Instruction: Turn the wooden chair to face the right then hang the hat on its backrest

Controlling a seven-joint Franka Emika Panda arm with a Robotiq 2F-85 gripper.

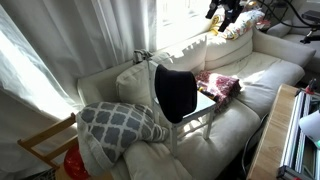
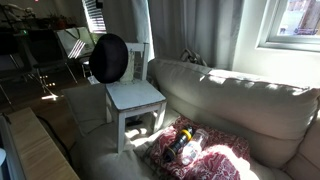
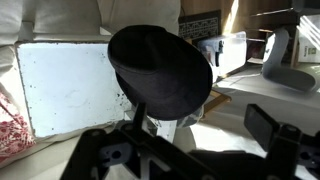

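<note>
One hat [image 3: 160, 70], probably light and stiff, hangs on the backrest [image 2: 139, 60]; grasp its brim; the hand [image 3: 185, 150] stands apart, empty.

Daylight floods through the curtains [image 1: 45, 50] and burns out the window [image 2: 292, 22] on you. Sun stripes cut across the sofa [image 2: 240, 95], while its front sinks into shadow. In your wrist view the chair [image 3: 62, 88] glares white, the hat [image 3: 160, 65] is flat black, and the gripper [image 3: 185, 142] is a dark, soft blur.
</note>
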